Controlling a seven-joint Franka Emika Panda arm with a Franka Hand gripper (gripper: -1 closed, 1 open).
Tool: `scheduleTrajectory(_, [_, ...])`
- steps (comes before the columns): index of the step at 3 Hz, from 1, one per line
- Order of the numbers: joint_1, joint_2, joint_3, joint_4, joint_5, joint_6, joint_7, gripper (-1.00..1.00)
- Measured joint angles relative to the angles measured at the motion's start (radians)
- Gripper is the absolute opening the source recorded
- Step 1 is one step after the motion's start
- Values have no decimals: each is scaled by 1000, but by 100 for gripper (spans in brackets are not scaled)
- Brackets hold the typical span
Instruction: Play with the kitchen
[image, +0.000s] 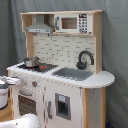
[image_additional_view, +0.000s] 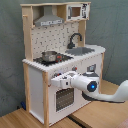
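The kitchen (image: 65, 95) (image_additional_view: 35, 85) is a tall white and light-wood toy with a black faucet (image: 85, 59) (image_additional_view: 75, 39) over a grey sink (image: 75, 73) (image_additional_view: 83, 50). A small metal pot (image: 31, 62) (image_additional_view: 49, 56) stands on the stovetop. Above are the hood (image: 40, 25) (image_additional_view: 48, 20) and the microwave (image: 75, 22) (image_additional_view: 77, 11). My gripper (image_additional_view: 54, 81) is at the knob panel above the oven door (image_additional_view: 62, 98), close to the front. In the first exterior view the gripper (image: 11, 80) shows at the left edge, by the stove-side corner.
My white arm (image_additional_view: 112, 96) reaches in from the second exterior view's right, across the cabinet front. A white part of the robot (image: 22, 121) fills the first exterior view's bottom left. The kitchen stands on a wooden table (image_additional_view: 20, 119). A grey curtain (image: 116, 45) hangs behind.
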Motion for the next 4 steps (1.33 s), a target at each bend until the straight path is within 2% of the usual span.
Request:
scheduleTrajectory(1, [0,0,0,0,0,0,-102,-100])
scheduleTrajectory(2, [0,0,6,0,0,-1,-139,-100])
scheduleTrajectory(3, [0,0,7,0,0,-1,-139,100])
scheduleTrajectory(4, [0,0,20,0,6,-1,-3,100])
